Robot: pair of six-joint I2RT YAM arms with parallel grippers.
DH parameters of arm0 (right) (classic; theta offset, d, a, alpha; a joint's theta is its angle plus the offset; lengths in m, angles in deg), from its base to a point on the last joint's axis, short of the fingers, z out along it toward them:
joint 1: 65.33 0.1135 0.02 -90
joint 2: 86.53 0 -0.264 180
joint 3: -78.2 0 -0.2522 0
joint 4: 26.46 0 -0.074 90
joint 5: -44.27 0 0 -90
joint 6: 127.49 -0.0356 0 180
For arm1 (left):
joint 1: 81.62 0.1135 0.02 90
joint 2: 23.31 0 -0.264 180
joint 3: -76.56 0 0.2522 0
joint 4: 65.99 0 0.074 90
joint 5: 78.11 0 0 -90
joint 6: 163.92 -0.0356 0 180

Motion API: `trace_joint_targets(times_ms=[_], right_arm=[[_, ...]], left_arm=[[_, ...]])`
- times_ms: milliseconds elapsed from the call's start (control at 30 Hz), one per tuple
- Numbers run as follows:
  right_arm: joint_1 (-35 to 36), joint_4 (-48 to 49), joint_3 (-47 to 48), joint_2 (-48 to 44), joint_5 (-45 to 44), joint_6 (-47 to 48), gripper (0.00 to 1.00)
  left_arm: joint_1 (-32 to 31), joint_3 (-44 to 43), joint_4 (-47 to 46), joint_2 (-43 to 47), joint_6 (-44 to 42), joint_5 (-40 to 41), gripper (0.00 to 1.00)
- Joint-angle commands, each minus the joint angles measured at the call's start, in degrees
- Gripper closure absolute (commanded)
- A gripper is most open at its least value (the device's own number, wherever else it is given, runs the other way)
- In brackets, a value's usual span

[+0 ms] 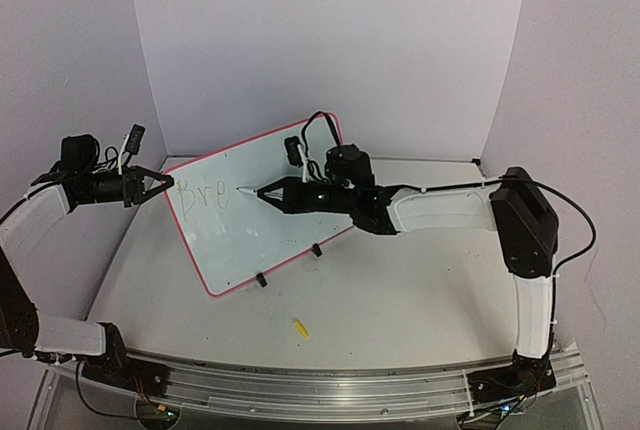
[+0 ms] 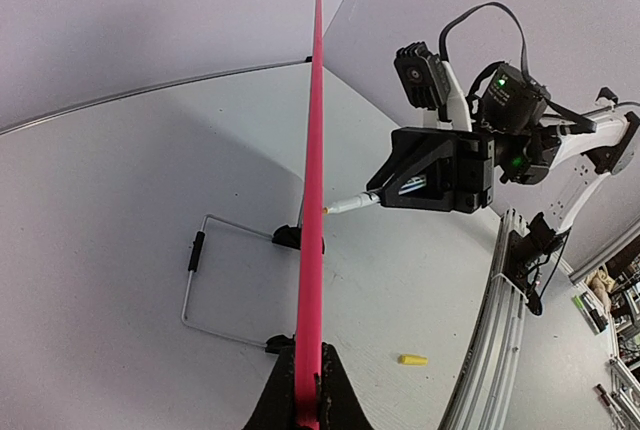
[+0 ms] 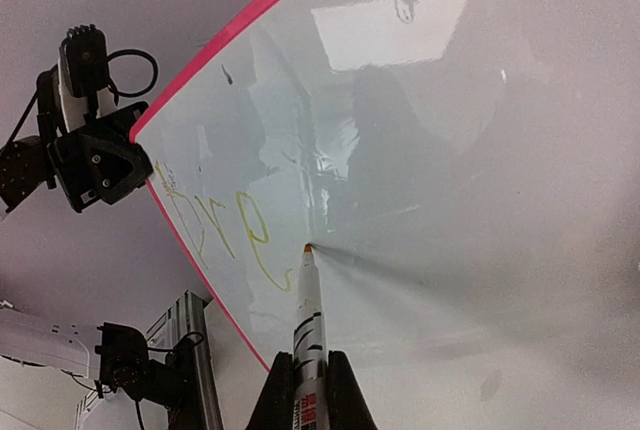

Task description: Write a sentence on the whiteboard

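Note:
The whiteboard [image 1: 255, 215] stands tilted on the table, glossy white with a pink-red border; faint yellow letters [image 1: 200, 196] are written near its left end. My left gripper [image 1: 168, 184] is shut on the board's left edge; in the left wrist view the pink edge [image 2: 311, 250] runs up from between the fingers [image 2: 305, 400]. My right gripper [image 1: 268, 193] is shut on a white marker [image 3: 308, 320] whose orange tip [image 3: 306, 248] touches the board just right of the letters [image 3: 215, 225]. The marker also shows in the left wrist view [image 2: 350, 204].
A yellow marker cap [image 1: 300, 329] lies on the table in front of the board, also seen in the left wrist view [image 2: 411, 359]. The board's wire stand [image 2: 205, 280] and black clip feet [image 1: 262, 280] rest on the table. White walls enclose the back and sides.

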Motion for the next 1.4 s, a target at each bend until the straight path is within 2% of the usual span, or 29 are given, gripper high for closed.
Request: trace_joint_targets(times_ms=[0,733,1367], right_arm=[[-0.5,3.2,2.8,-1.0,2.4,-0.6,1.0],[-1.1,0.6,8.6,4.2,4.1,-1.6,1.0],[-1.1,-3.1,5.0,2.4,4.8,0.8,1.0]], left_arm=[[-1.5,-0.6,4.6,-0.5,-0.9,0.3,1.0],[-1.7,-0.7,4.6,-0.6,-0.9,0.4,1.0],[-1.8,-0.7,4.7,-0.7,-1.0,0.4,1.0]])
